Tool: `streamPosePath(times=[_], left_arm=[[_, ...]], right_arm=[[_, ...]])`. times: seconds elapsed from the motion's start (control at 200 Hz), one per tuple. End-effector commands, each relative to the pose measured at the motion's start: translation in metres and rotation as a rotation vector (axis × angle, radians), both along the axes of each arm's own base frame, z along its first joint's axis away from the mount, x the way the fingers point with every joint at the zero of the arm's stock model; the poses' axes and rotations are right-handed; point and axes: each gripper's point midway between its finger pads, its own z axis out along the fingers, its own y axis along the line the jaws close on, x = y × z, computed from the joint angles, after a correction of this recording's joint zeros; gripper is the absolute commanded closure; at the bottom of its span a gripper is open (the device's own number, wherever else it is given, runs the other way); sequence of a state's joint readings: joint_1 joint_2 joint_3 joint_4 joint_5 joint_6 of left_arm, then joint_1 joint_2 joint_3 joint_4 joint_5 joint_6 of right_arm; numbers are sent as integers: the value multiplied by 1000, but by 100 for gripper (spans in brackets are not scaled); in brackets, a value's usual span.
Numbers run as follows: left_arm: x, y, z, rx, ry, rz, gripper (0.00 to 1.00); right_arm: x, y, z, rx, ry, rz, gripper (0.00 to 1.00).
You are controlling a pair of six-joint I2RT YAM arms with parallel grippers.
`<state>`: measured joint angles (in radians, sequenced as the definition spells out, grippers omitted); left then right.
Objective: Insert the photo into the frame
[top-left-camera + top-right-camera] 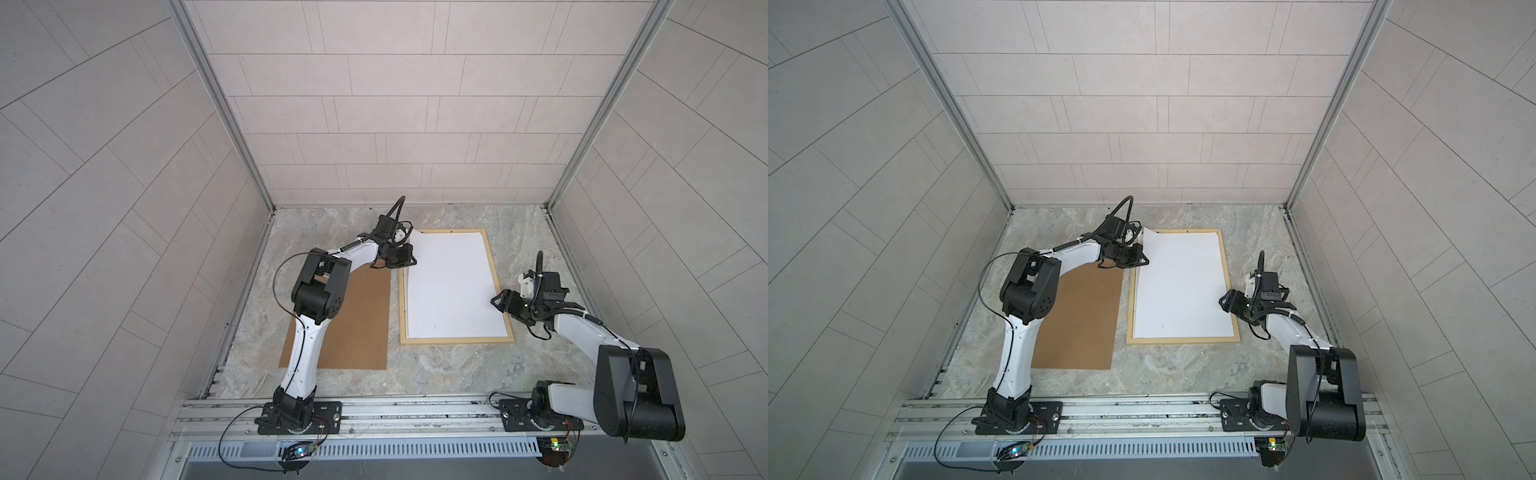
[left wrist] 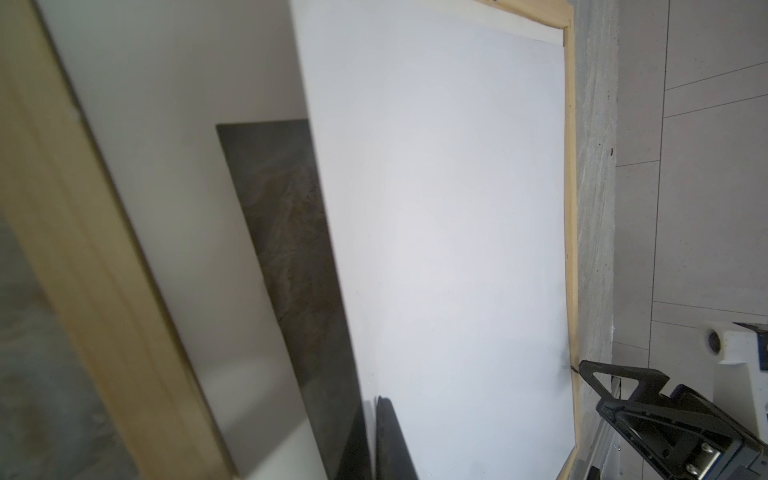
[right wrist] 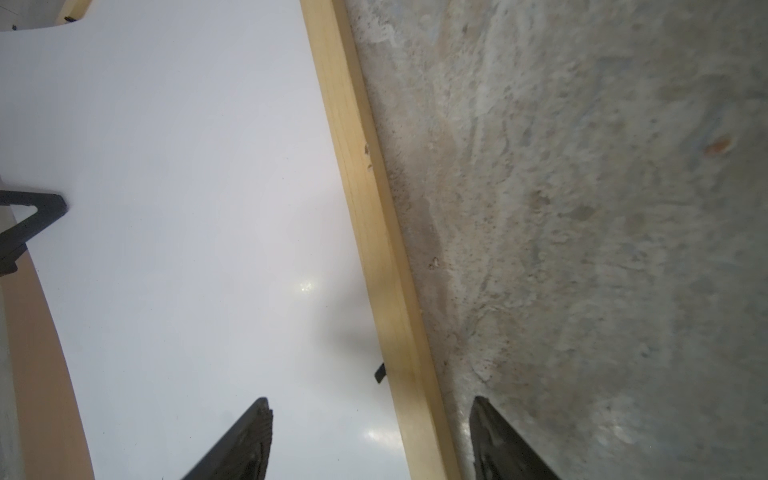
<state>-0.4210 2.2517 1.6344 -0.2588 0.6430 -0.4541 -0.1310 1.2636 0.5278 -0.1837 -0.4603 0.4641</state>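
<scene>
Brown backing board [image 1: 357, 316] lies flat on the marbled table [image 1: 457, 374] at the left, partly under the left arm. Just right of it, the left gripper [image 1: 409, 258] is clamped on the left edge of the photo [image 1: 451, 286], near its far corner. Both top views show that corner curled upward and overhanging the frame [image 1: 457, 340]. The sheet is white back up, and its near and right edges lie inside the pale wood bars. The left wrist view alone shows the gap under the raised edge, with table pattern visible beneath it.

At the right, the right gripper [image 1: 496, 300] sits low at the frame's right bar, jaws wide and holding nothing. Only the right wrist view shows the straddle: one finger [image 3: 245, 440] is over the white sheet and the other over bare table, with the bar between them. Contact with the sheet cannot be confirmed.
</scene>
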Motion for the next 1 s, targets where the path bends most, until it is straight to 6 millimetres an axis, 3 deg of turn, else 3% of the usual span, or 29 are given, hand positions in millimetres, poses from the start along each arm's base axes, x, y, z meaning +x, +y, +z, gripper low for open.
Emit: streamPosePath(times=[0.0, 0.145, 0.375, 0.495, 0.766, 0.881, 0.996], left_arm=[[1, -1, -3, 8, 2, -3, 89], [0, 7, -4, 65, 6, 0, 73], [-4, 21, 0, 166, 21, -4, 64], [-10, 27, 7, 228, 26, -23, 54], [-21, 54, 45, 359, -8, 6, 46], [-36, 75, 59, 417, 4, 38, 44], [-57, 84, 81, 335, -17, 72, 42]], right_arm=[[-3, 1, 2, -5, -13, 2, 27], [-3, 1, 2, -7, -15, 5, 27], [-5, 6, -1, 17, -5, 23, 27], [-4, 7, 4, 23, -19, 29, 27], [-6, 7, 12, 15, -42, 31, 25], [-7, 6, 20, 0, -54, 41, 24], [-9, 8, 32, -5, -80, 55, 25]])
